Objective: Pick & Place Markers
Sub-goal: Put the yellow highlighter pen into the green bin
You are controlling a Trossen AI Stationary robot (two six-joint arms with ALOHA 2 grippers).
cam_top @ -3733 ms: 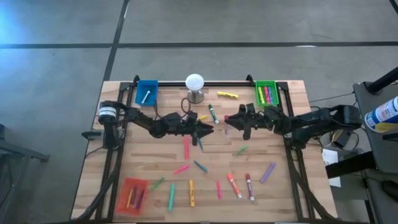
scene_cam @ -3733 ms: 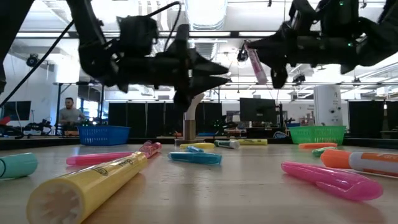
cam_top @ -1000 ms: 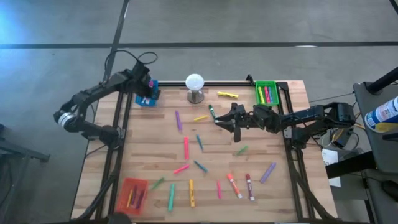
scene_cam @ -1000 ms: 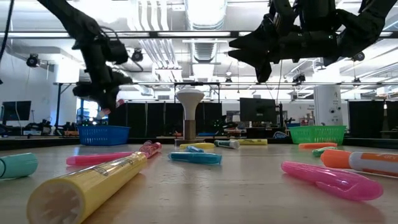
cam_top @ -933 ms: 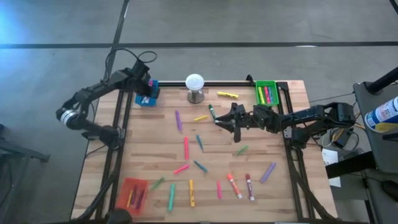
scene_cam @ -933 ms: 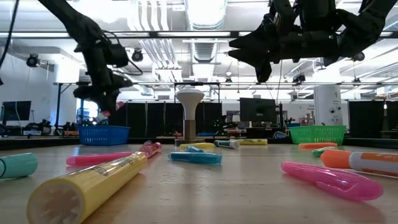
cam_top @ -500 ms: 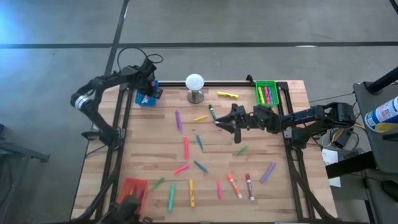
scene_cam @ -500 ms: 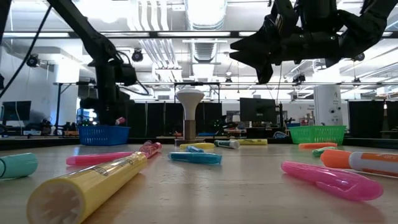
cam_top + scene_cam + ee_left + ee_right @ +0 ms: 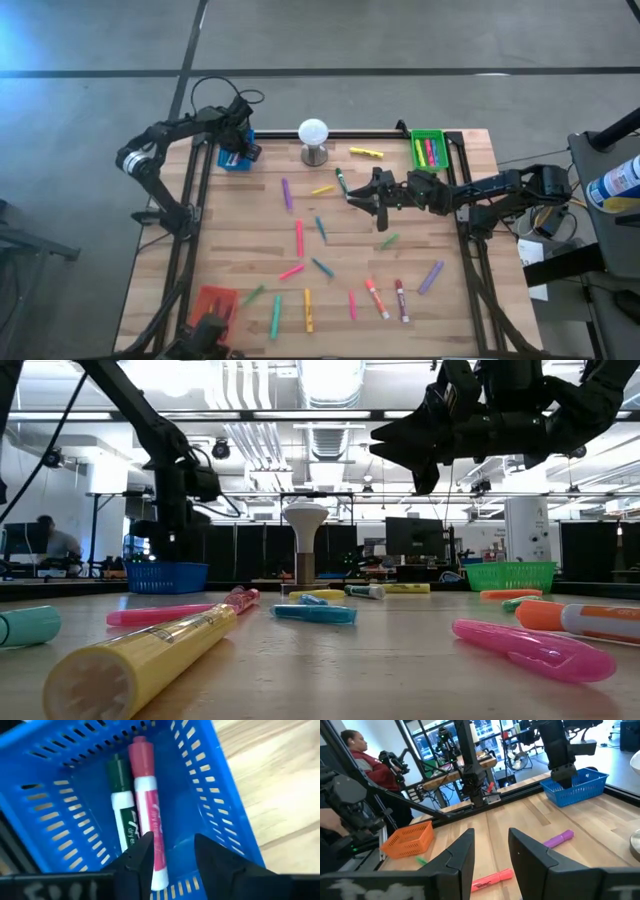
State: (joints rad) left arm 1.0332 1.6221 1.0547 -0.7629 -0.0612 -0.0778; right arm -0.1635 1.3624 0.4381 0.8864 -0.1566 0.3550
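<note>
A wooden table (image 9: 250, 230) stands on a grey concrete floor (image 9: 400, 35) crossed by dark seams. Behind it, bright ceiling lights (image 9: 330, 380) hang over dark monitors (image 9: 415, 535) (a person (image 9: 357, 750) sits nearby).

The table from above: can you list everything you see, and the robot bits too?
table: one, wooden, under everything
loose markers: about sixteen, many colours, scattered on table
blue tray: one, back left corner, holding two markers, pink and green
green tray: one, back right corner, markers inside
orange tray: one, front left corner
white ball: one, on stand, back middle
left gripper: open, over blue tray
right gripper: open, above table middle
</note>
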